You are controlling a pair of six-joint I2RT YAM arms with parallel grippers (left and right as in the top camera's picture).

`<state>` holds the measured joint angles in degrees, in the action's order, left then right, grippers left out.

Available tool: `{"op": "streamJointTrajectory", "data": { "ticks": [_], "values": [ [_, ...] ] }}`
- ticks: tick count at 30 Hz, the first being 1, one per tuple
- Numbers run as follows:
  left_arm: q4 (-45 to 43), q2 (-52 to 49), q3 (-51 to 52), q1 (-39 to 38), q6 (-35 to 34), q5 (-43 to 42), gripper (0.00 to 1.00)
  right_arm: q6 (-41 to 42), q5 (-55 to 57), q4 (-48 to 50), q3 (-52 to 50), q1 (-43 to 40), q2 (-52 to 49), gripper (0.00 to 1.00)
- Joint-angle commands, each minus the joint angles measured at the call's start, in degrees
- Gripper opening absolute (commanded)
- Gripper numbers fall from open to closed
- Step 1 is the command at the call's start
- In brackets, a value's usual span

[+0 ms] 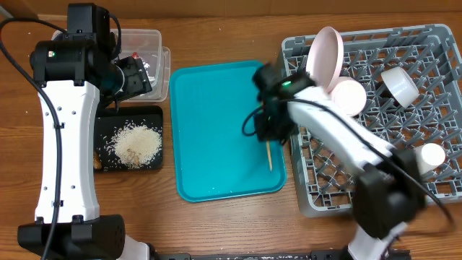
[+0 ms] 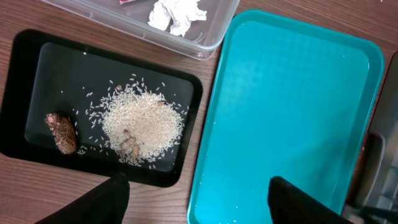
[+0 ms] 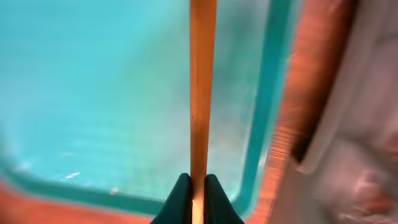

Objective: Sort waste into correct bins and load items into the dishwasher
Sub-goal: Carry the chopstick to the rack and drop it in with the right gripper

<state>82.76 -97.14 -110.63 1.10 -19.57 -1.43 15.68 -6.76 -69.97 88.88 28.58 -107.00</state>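
Overhead, right tool holds chopstick over teal tray beside rack.

Overhead: left arm covers most of the clear tub and the left edge of the black tray. Upper end of chopstick is hidden under right gripper; right arm masks part of the dish rack. Left wrist: tub and napkin cut off at top; the red sliver there is probably the wrapper. Only fingertip ends of left gripper show. Right wrist: everything right of the teal tray is blurred, unreadable.
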Motion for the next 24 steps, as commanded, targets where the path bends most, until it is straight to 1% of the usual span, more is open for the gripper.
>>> {"op": "streamJointTrajectory", "data": {
  "ticks": [1, 4, 7, 11, 18, 24],
  "values": [
    [-0.1, 0.9, -0.1, -0.5, 0.2, 0.3, 0.74, -5.5, 3.6, -1.9, 3.6, -3.8, 8.5, 0.04],
    [-0.1, 0.9, 0.0, -0.5, -0.1, -0.2, 0.74, -7.1, 6.8, -4.8, 3.5, -7.2, 10.3, 0.04],
    [-0.1, 0.9, 0.0, -0.5, -0.2, -1.3, 0.74, -8.9, 7.4, -7.4, 2.7, -10.6, 9.8, 0.04],
    [0.0, 0.9, 0.0, -0.5, -0.2, -1.6, 0.74, -9.8, 7.1, -7.7, -0.4, -13.4, 8.9, 0.04],
    [0.0, 0.9, 0.0, -0.7, -0.2, -1.6, 0.75, -10.2, 6.3, -4.9, -7.7, -13.5, 8.7, 0.04],
    [-0.1, 0.8, 0.0, -1.6, -0.2, -1.6, 0.75, -10.2, 5.2, -3.6, -8.9, -13.5, 8.7, 0.04]
  ]
}}
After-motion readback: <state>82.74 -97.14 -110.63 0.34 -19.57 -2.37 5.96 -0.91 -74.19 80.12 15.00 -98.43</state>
